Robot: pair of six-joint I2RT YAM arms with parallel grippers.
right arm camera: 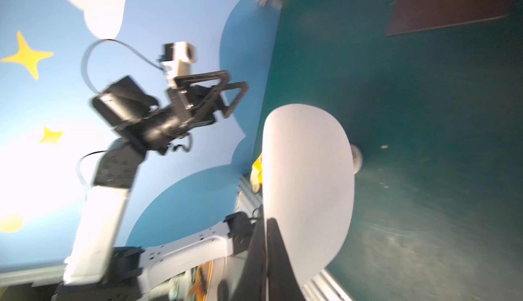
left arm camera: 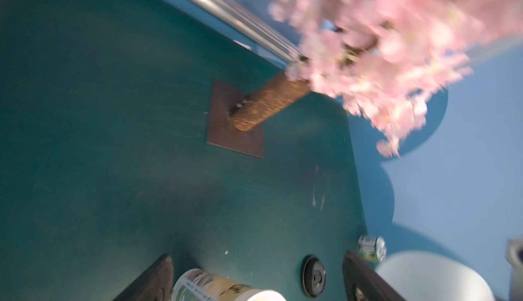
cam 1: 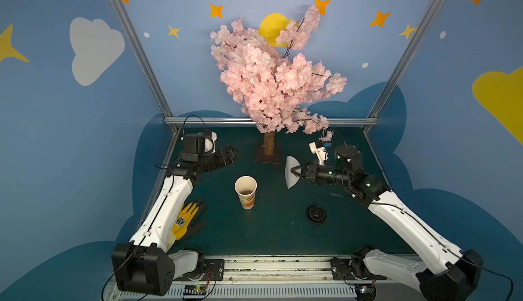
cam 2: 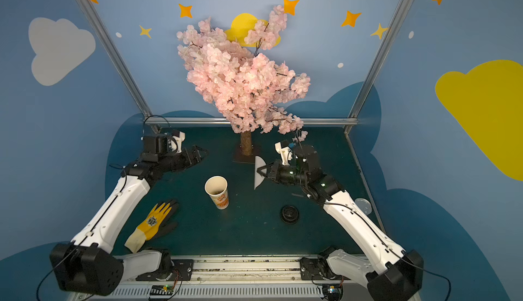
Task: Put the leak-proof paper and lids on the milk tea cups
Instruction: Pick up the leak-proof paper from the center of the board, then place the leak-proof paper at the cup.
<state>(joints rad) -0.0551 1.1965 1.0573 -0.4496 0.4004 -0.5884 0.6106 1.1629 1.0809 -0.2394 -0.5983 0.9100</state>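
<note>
Toward the table's far edge, my right gripper pinches the paper upright, left gripper spread and empty; I should lay it flat, centred over the cup mid-table.

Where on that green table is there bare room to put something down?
The widest bare stretch is the front of the table, between the yellow glove and the black lid, nearer than the cup. The back is crowded: tree trunk, left pincer, right pincer holding the paper disc.
</note>
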